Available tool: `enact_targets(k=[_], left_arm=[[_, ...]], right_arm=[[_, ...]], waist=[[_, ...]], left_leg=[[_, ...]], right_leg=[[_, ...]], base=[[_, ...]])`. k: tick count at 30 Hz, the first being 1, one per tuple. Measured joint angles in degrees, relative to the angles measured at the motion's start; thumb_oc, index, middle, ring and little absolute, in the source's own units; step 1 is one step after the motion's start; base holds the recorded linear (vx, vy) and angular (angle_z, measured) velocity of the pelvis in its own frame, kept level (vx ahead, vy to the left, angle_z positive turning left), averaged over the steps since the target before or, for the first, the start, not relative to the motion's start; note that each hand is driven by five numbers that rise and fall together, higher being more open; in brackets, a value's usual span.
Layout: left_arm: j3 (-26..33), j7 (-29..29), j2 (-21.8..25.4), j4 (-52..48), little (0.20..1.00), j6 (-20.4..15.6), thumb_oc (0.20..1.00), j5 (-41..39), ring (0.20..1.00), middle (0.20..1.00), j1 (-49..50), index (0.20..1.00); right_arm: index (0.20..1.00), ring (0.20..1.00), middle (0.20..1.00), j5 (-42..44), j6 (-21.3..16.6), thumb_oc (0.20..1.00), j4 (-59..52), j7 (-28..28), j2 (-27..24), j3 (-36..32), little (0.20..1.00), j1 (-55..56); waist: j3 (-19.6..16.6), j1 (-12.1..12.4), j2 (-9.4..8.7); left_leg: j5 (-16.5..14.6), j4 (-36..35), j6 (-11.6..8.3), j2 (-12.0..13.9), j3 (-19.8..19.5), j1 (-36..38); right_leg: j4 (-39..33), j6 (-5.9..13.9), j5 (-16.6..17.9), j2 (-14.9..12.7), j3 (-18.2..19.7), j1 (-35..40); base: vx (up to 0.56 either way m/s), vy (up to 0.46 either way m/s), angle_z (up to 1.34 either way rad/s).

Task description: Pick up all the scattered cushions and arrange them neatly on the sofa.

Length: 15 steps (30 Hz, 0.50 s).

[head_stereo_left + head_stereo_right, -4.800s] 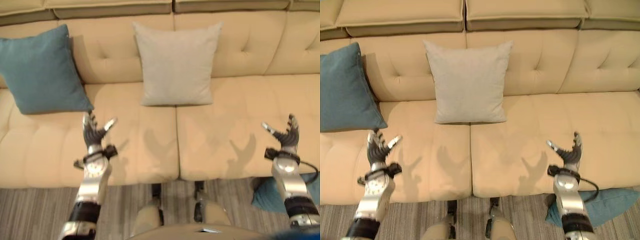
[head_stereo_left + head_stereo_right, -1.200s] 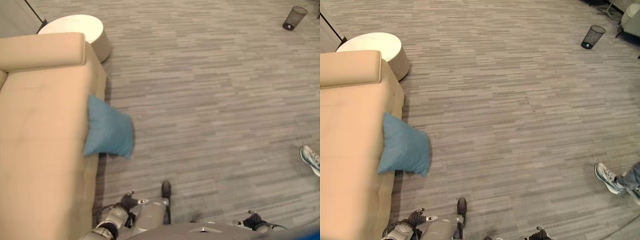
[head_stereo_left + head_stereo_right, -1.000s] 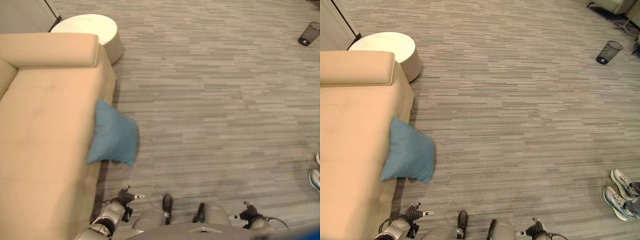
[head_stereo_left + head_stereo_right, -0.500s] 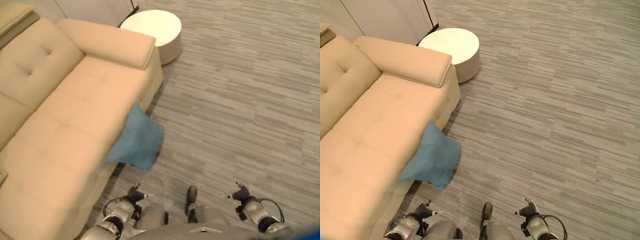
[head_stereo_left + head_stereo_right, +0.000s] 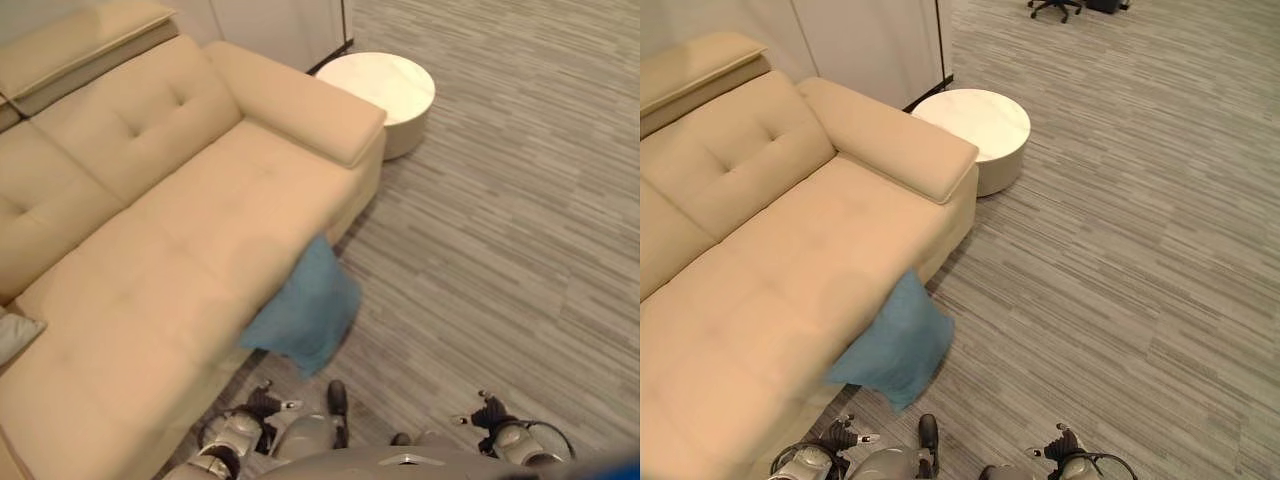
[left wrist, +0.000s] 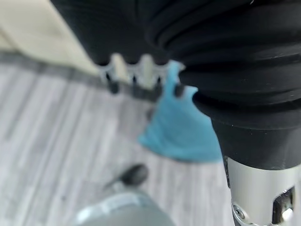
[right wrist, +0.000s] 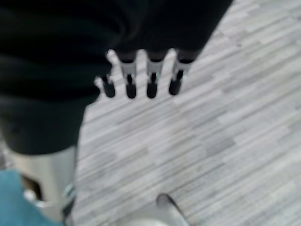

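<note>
A teal cushion [image 5: 892, 347] leans against the front of the beige sofa [image 5: 760, 250], its upper corner against the seat edge and its lower corner on the grey floor [image 5: 1120, 250]. I'd guess it slid off and lodged there, which is why it stands tilted rather than lying flat. The robot's left hand [image 5: 262, 402] hangs low, near the cushion's bottom corner but not touching it; its fingers are straight and relaxed, holding nothing. The right hand [image 5: 487, 410] hangs low too, well apart from the cushion, fingers loose and empty. A sliver of a pale grey cushion [image 5: 14, 335] rests on the seat. A round white side table [image 5: 977, 127] stands just beside the sofa's armrest. This cushion looks like the next one to collect.
</note>
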Motion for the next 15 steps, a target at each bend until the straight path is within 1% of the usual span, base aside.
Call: enact_targets(k=[1, 2, 3, 4, 5, 6, 7, 8, 9, 10, 11, 12, 13, 14, 15], left_arm=[[-0.39, 0.01, 0.58, 0.02, 1.0, -0.03, 1.0, 0.06, 1.0, 1.0, -0.14, 1.0], [-0.35, 0.01, 0.78, -0.04, 1.0, -0.03, 1.0, 0.07, 1.0, 1.0, -0.23, 1.0], [-0.52, 0.02, 1.01, 0.03, 1.0, -0.05, 1.0, 0.09, 1.0, 1.0, 0.11, 1.0], [-1.95, 0.04, 1.01, 0.02, 1.0, -0.08, 1.0, 0.21, 1.0, 1.0, -0.21, 1.0], [-2.47, 0.01, 1.03, -0.03, 1.0, -0.17, 1.0, 0.73, 1.0, 1.0, -0.25, 1.0], [-2.72, 0.03, 0.64, -0.05, 1.0, -0.23, 1.0, 1.22, 1.0, 1.0, -0.27, 1.0], [-3.34, 0.08, 0.33, 0.04, 1.0, -0.1, 1.0, 1.32, 1.0, 1.0, -0.04, 1.0], [-4.24, 0.01, 0.27, 0.05, 1.0, -0.08, 1.0, 1.45, 1.0, 1.0, -0.25, 1.0], [-4.54, -0.03, -0.11, -0.12, 1.0, -0.3, 1.0, 1.65, 1.0, 1.0, -0.39, 1.0], [-4.71, 0.01, -0.26, 0.01, 1.0, -0.24, 1.0, 1.68, 1.0, 1.0, -0.34, 1.0], [-4.82, -0.1, -0.66, 0.02, 1.0, -0.17, 1.0, 1.7, 1.0, 1.0, 0.0, 1.0], [-4.7, -0.07, -0.87, 0.04, 1.0, -0.28, 1.0, 1.71, 1.0, 1.0, 1.03, 1.0], [-4.73, -0.03, -1.01, -0.51, 1.0, -0.36, 1.0, 1.72, 1.0, 1.0, 1.18, 1.0], [-4.78, -0.08, -1.0, -0.42, 1.0, -0.27, 1.0, 1.73, 1.0, 1.0, 1.75, 1.0], [-2.0, -1.45, -1.11, -0.81, 1.0, -0.93, 1.0, 2.07, 1.0, 1.0, 3.18, 1.0]], right_arm=[[1.0, 1.0, 1.0, -0.12, 0.02, 1.0, -0.02, 0.1, 0.33, -0.53, 1.0, -0.02], [1.0, 1.0, 1.0, -0.21, 0.04, 1.0, -0.15, 0.14, 0.29, -0.61, 1.0, 0.14], [1.0, 1.0, 1.0, -0.26, -0.07, 1.0, -1.06, 0.3, 0.4, -0.42, 1.0, -0.63], [1.0, 1.0, 1.0, -0.25, -0.15, 1.0, -2.02, 0.34, 0.49, -0.36, 1.0, -1.26], [1.0, 1.0, 1.0, -0.24, -0.14, 1.0, -2.08, 0.35, 0.61, -0.27, 1.0, -1.27], [1.0, 1.0, 1.0, -0.23, -0.24, 1.0, -2.18, 0.33, 1.1, -0.26, 1.0, -1.66], [1.0, 1.0, 1.0, -0.21, -0.09, 1.0, -1.68, 0.31, 1.54, -0.32, 1.0, -2.37], [1.0, 1.0, 1.0, -0.2, -0.06, 1.0, -1.41, 0.18, 1.5, -0.06, 1.0, -2.14], [1.0, 1.0, 1.0, -0.2, -0.05, 1.0, -1.42, 0.1, 1.6, -0.17, 1.0, -2.44], [1.0, 1.0, 1.0, -0.23, 0.22, 1.0, -1.02, 0.05, 2.04, -0.2, 1.0, -2.89], [1.0, 1.0, 1.0, -0.23, 0.22, 1.0, -0.95, 0.05, 2.18, -0.06, 1.0, -2.57], [1.0, 1.0, 1.0, -0.23, 0.34, 1.0, -0.65, 0.06, 2.43, -0.18, 1.0, -2.46], [1.0, 1.0, 1.0, -0.21, 0.67, 1.0, 0.04, 0.03, 2.9, -0.24, 1.0, -2.38], [1.0, 1.0, 1.0, -0.23, 0.56, 1.0, 0.05, 0.07, 3.22, -0.14, 1.0, -2.3], [1.0, 1.0, 1.0, 0.79, -1.81, 1.0, 0.15, 4.07, -1.58, -1.88, 1.0, -3.16]], waist=[[-0.16, 0.07, -0.4], [-0.05, 0.07, -0.2], [-0.1, -0.03, 0.78], [-0.92, 0.06, 2.44], [-1.2, -0.74, 2.88], [-1.22, -0.45, 2.75], [-1.53, -0.32, 3.11], [-2.09, -2.39, 3.52], [-2.0, -2.99, 3.31], [-1.9, -1.8, 2.67], [-2.21, -2.44, 2.29], [-2.6, -1.93, 1.77], [-2.78, -1.62, 1.62], [-3.16, -1.31, 1.22], [-3.16, -0.65, 1.24]], left_leg=[[-0.34, -0.34, -0.26, -1.13, -1.04, 0.29], [-0.28, -1.13, -0.05, -1.93, -2.4, 1.16], [-0.28, -1.31, -0.05, -2.52, -4.16, 2.11], [-1.02, -1.8, -1.18, -2.87, -8.25, 2.82], [-0.97, -1.79, -1.15, -3.0, -9.35, 2.95], [-1.07, -1.88, -1.18, -3.88, -11.46, 3.97], [-1.49, -2.09, -1.58, -4.08, -13.28, 4.34], [-1.85, -1.38, -1.79, -4.15, -15.55, 3.98], [-1.63, -1.59, -1.42, -4.55, -16.56, 4.84], [-1.86, -1.71, -1.8, -5.17, -17.89, 5.91], [-2.55, -1.68, -2.43, -5.67, -19.63, 6.39], [-2.78, -2.26, -2.63, -6.01, -21.28, 7.45], [-2.97, -3.21, -2.89, -5.51, -21.87, 8.93], [-3.87, -2.6, -4.2, -5.33, -22.09, 8.86], [-5.77, 0.22, -7.03, -4.05, -21.91, 7.59]], right_leg=[[0.75, 0.41, -0.26, -0.69, 1.9, -1.53], [0.09, -0.18, -0.46, -0.36, 4.42, -2.8], [-4.16, -0.49, -0.42, 0.67, 7.25, -3.82], [-11.43, -0.44, 0.98, 2.99, 10.9, -5.47], [-14.83, -0.23, 2.92, 3.79, 13.08, -5.57], [-16.97, -0.41, 4.88, 4.11, 14.24, -6.47], [-17.77, -0.83, 6.4, 4.96, 17.39, -7.61], [-20.67, -0.37, 8.81, 6.16, 22.0, -7.5], [-22.4, -0.22, 11.01, 5.58, 21.74, -7.58], [-23.07, -0.31, 12.98, 5.2, 21.11, -7.85], [-25.67, -0.87, 14.81, 4.26, 20.59, -6.28], [-26.37, -1.22, 16.14, 3.59, 18.63, -4.82], [-26.65, -1.5, 17.79, 3.37, 17.42, -3.88], [-27.66, -2.17, 19.34, 3.23, 16.32, -3.25], [-29.17, -4.41, 19.89, 4.21, 14.47, -1.68]], base=[[0.12, -0.026, 0.8], [0.13, -0.069, 0.9], [0.18, -0.097, 1.13], [0.23, -0.147, 1.34], [0.18, -0.141, 1.2], [0.13, -0.112, 0.87], [0.08, -0.148, 1.04], [0.06, -0.17, 1.24], [0.06, -0.17, 1.13], [0.05, -0.197, 0.95], [0.03, -0.135, 0.83], [0.07, -0.282, 0.88], [0.03, -0.147, 0.55], [-0.01, -0.498, 0.33], [-0.04, -0.352, 0.56]])
